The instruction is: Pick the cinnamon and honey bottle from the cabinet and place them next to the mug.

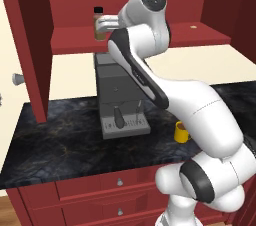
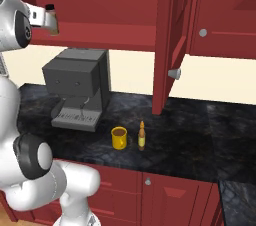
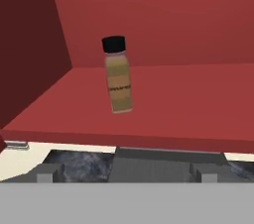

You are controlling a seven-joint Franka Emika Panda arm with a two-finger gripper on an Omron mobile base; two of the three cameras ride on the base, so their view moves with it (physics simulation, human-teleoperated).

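A: Where does the cinnamon (image 3: 118, 75) stand?

B: On the shelf of the cabinet (image 3: 163, 104), a little left of centre in the hand view, upright with a slight lean in that tilted picture. In the left base view it shows at the upper middle, just left of the robot's wrist; in the right base view it is at the upper left, close to the hand.

A: And the gripper?

B: Its fingertips are hard to make out in any picture, but the jaws stand fully spread and nothing is between them. The jar sits clear of the hand, untouched.

A: What about the other item?

B: The honey bottle (image 2: 142, 137) is already on the dark counter (image 2: 190, 135), just beside the yellow mug (image 2: 119, 138), lower middle of the right base view. The grey coffee machine (image 2: 77, 87) stands behind and to the left of them. So the cinnamon looks like the remaining half of the job.

A: How would the jar likely handle?

B: It looks small, rigid and probably light, with a smooth round wall that could slip or roll between flat fingers. Being narrow and tall for its base, a nudge could tip it on the shelf.

A: Where should the robot take it?

B: Across the labelled body, around mid-height and below the black cap, fingers on opposite sides, seems safest.
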